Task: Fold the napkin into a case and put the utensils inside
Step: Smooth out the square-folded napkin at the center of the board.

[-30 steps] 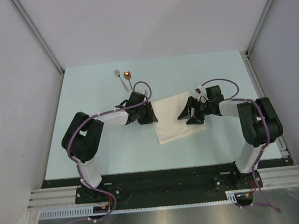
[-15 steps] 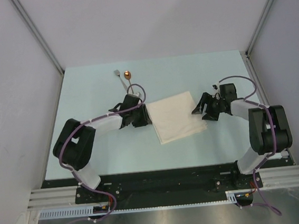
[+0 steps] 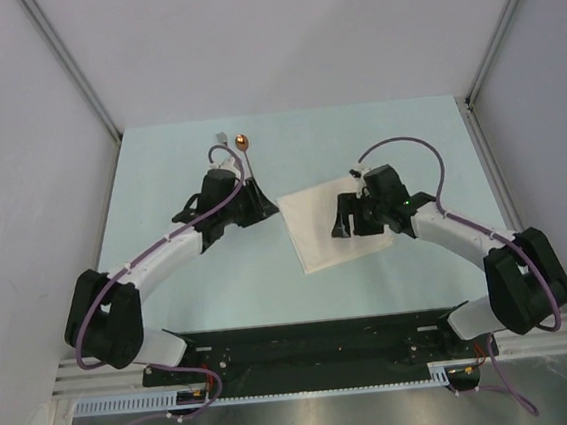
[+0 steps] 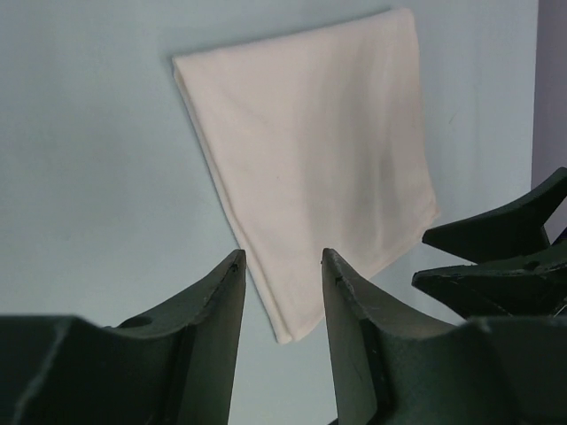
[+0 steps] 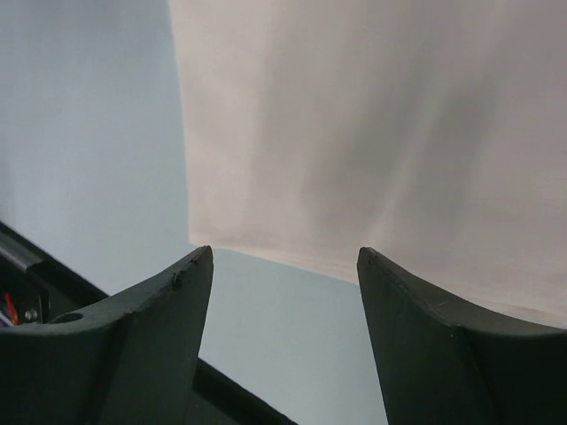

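Napkin (image 3: 310, 225) edge first: lower right gripper (image 3: 345, 229), jaws wide apart, empty, and pinch seemingly doubled layers squarely; keep left gripper (image 3: 263, 206), half-parted, empty, clear.

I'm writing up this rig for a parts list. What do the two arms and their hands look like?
The left arm and right arm match: white links between bulky black joints, with a thin purple cable running along each and looping free near the wrist. The left hand and right hand are matt black, each with two broad fingers tapering to a point.
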`<state>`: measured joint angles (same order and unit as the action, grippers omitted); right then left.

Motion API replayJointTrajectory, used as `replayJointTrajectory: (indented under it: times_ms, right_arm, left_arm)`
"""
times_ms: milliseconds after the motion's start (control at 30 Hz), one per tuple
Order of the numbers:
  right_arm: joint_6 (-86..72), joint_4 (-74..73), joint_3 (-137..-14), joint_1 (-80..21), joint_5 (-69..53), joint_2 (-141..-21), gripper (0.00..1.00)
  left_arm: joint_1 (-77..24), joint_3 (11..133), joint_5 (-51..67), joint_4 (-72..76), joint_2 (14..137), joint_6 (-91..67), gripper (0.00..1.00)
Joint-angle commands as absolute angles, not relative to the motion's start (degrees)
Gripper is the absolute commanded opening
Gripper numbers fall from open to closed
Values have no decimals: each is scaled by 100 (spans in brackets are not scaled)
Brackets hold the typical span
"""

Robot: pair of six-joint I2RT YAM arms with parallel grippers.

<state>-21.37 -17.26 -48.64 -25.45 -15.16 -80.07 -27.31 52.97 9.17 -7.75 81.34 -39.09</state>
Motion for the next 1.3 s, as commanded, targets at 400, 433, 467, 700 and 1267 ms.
replayJointTrajectory:
  times_ms: [400, 433, 467, 700, 1267]
  right_arm:
    - [-1582, -1924, -6336, -4860, -406, -9790, 49]
    - [-1573, -1994, -6380, -4913, -309, -9887, 47]
    - [-1530, -2047, -6424, -4965, -229, -9931, 47]
    - [-1441, -2285, -6469, -5124, 228, -9941, 44]
    - [-1521, -2136, -6320, -5282, 97, -10081, 37]
  left_arm:
    - [-2329, 4456, 1555, -325, 7857, -4403, 44]
    - [-2320, 4430, 1573, -316, 7866, -4403, 44]
    - [-2312, 4404, 1617, -273, 7875, -4412, 44]
    - [-2250, 4280, 1749, -132, 7989, -4412, 44]
    - [-2233, 4254, 1846, -123, 7919, -4430, 43]
